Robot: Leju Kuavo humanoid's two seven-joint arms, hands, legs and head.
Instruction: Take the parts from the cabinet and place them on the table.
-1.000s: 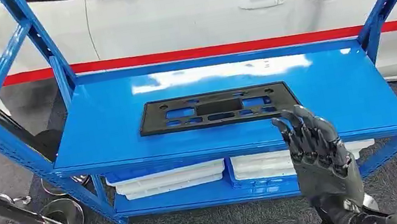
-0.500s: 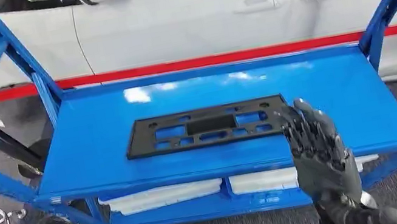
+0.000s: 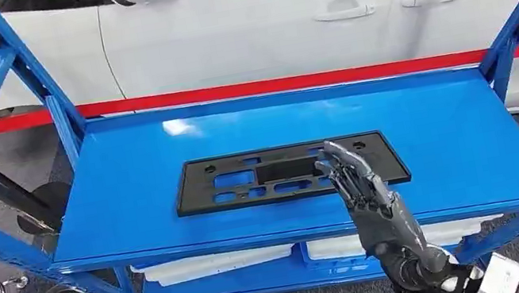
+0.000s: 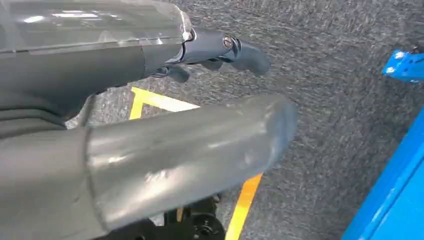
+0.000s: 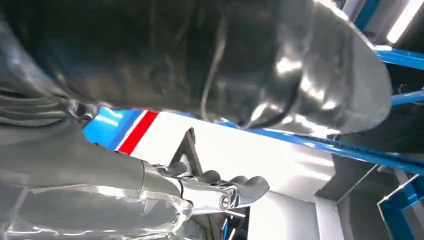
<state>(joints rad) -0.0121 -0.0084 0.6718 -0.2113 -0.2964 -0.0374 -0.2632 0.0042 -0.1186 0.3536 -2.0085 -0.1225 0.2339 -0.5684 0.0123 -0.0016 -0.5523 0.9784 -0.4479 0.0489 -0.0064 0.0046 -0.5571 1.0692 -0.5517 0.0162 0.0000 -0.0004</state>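
Since a second ago our right hand (image 3: 364, 184) has moved left and is now held up in front of the plate (image 3: 246, 179), fingers loosely spread before its right half, gripping nothing. The plate lies flat mid-shelf. Behind the shelf stands a white car (image 3: 259, 25) with a red stripe; below it lie 2 trays (image 3: 212, 263). Our left hand (image 4: 150, 150) hangs over carpet, fingers apart. We read no writing.

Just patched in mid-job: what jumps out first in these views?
A flat black plastic part with cutouts lies mid-shelf on the bright blue rack. The right hand is held up in front of the part's right half, fingers extended. Behind the rack stands a white car with a red stripe.
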